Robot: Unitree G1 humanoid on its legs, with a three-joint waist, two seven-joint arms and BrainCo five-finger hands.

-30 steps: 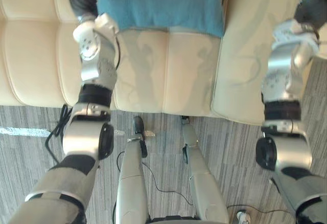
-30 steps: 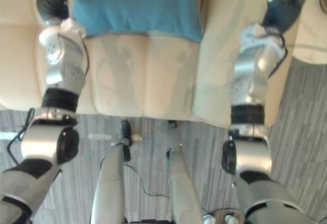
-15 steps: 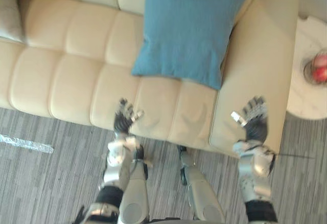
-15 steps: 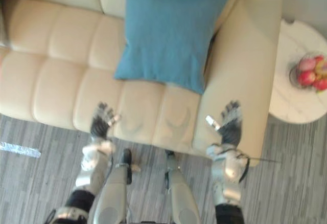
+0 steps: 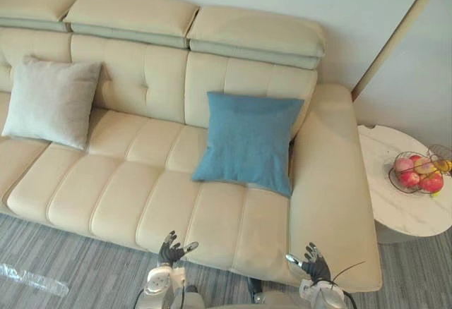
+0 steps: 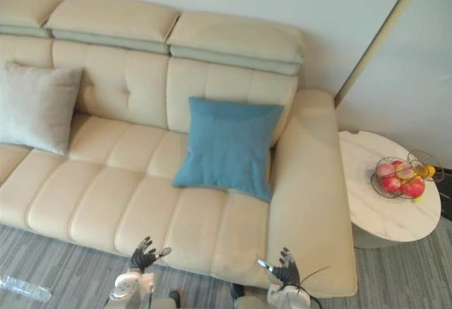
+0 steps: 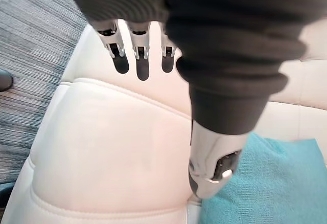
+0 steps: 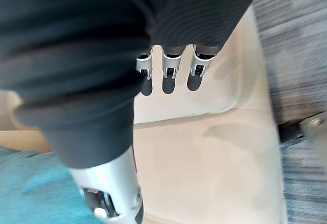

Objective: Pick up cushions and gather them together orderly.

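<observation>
A blue cushion (image 5: 247,140) leans upright against the backrest of the cream sofa (image 5: 141,196), near its right arm. A pale grey cushion (image 5: 51,101) leans on the backrest further left on the sofa. My left hand (image 5: 169,249) hovers open over the seat's front edge, fingers (image 7: 138,55) straight and holding nothing. My right hand (image 5: 314,267) is open too, over the front of the sofa's right arm, fingers (image 8: 168,73) straight. Both hands are well short of the blue cushion (image 7: 265,183), whose corner also shows past the right thumb (image 8: 110,193).
A round white side table (image 5: 388,203) stands right of the sofa with a wire basket of fruit (image 5: 417,171) on it. Grey striped carpet (image 5: 70,274) runs along the sofa's front, with a clear plastic strip (image 5: 28,279) lying at the left.
The camera has swung up and back, so more of the sofa and both cushions now show. Both arms have drawn back from beside the blue cushion to the seat's front edge, hands still open.
</observation>
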